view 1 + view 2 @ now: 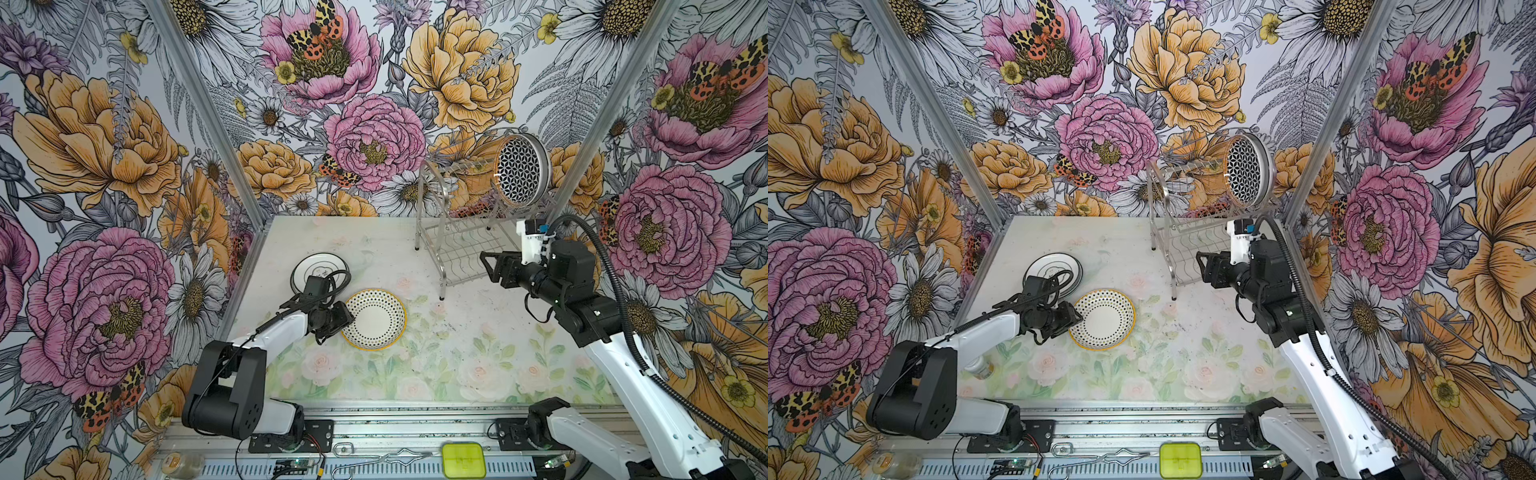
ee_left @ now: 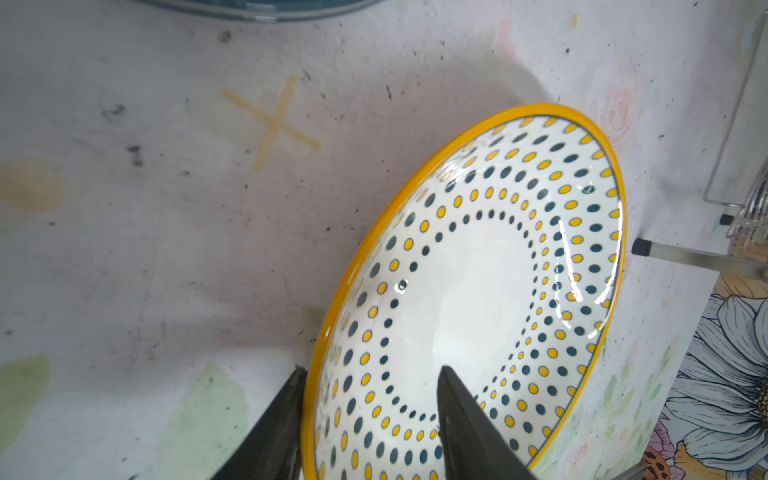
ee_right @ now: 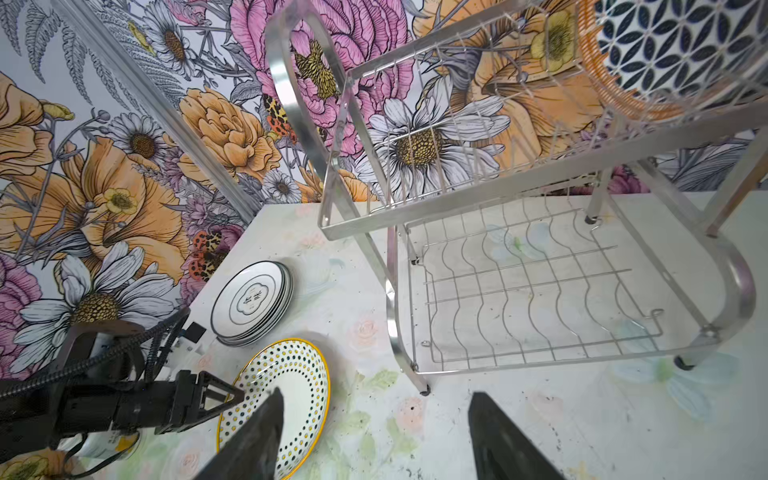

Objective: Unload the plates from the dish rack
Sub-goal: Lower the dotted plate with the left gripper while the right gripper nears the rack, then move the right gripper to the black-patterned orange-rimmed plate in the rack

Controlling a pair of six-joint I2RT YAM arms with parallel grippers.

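The left gripper [image 2: 372, 369] is released, its jaws apart on either side of the yellow rim of the dotted plate [image 1: 376, 319]. That plate lies flat on the table [image 1: 457, 353], left of centre. This looks like the end of a set-down, so the jaws should back straight off the rim, level, without dragging the plate. A stack [image 1: 320, 259] of plates sits just behind it near the left edge, so the open room is toward the front. The right gripper [image 3: 378, 392] hangs spread and empty before the rack [image 3: 457, 203] in the back right corner, whose lower shelf is bare. One lattice plate [image 1: 519, 170] stands on edge at the far right end of the upper level, close to the wall. Reaching it probably calls for a high approach, with little side room.
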